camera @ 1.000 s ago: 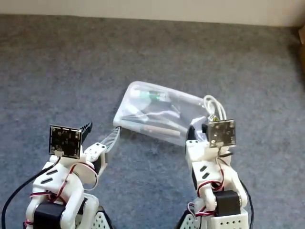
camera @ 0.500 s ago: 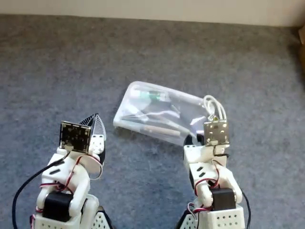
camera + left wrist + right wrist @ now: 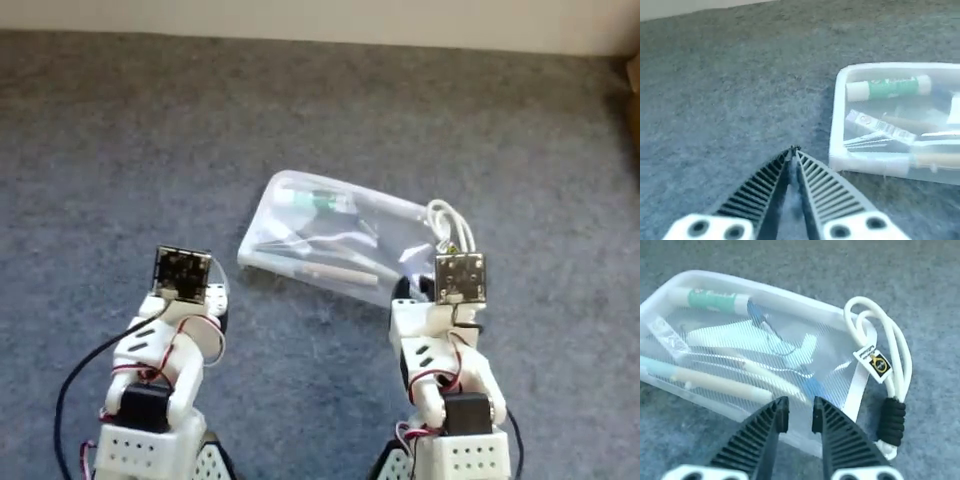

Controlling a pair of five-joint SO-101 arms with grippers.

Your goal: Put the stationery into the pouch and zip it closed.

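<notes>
the clear mesh pouch (image 3: 335, 240), stationery (image 3: 710, 300) inside, is laid on the grey carpet (image 3: 120, 150); the left gripper (image 3: 792, 150) is clenched empty beside its corner, the right gripper (image 3: 800, 406) held slightly parted over its edge; if tugged unpinned, the pouch could be dragged and its zip not drawn shut.

Floor/work surface: grey-blue carpet (image 3: 120, 150), short pile with a mottled texture, running edge to edge in the high view. A pale strip (image 3: 300, 18) runs along the carpet's far edge across the full width. It is cream or off-white, either wall or skirting, can't tell which. A brown object (image 3: 634, 90) cuts in at the carpet's right edge, close to its far edge. It looks like wood, too little in frame to ID. Lighting is diffuse, and the carpet looks darker and browner towards its far edge. The left wrist view has the same strip at the carpet's far edge.
</notes>
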